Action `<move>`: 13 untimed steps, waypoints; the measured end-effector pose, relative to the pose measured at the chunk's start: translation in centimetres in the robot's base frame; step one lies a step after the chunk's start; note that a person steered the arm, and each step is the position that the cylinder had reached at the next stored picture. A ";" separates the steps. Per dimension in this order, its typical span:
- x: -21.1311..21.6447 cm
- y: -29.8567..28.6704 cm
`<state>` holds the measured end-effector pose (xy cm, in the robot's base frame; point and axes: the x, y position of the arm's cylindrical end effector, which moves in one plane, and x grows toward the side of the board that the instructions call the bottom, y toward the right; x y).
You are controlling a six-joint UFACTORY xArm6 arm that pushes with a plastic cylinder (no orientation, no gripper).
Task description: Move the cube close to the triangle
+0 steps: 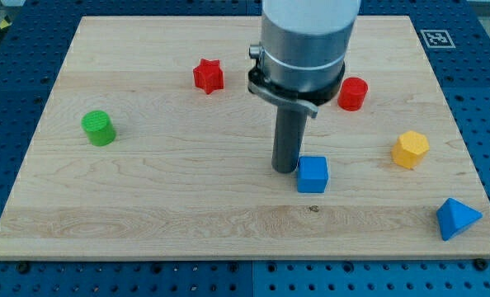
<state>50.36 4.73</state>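
With no fingers to open or close, my tip point(285, 170) rests against the blue cube point(313, 174) on its view-left side, so a steady push through the cube's centre, angled down-right toward the blue triangle point(457, 218) well off at the board's view-right bottom corner, should keep it from slipping aside.

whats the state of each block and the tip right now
my tip: down on the board, at the blue cube's left side
blue cube: beside the tip
blue triangle: apart, bottom right
yellow block: alone
red cylinder: upright
red star: alone
green cylinder: upright
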 end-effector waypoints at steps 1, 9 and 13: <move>0.5 2.3; 6.2 8.2; 7.7 10.4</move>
<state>58.02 15.13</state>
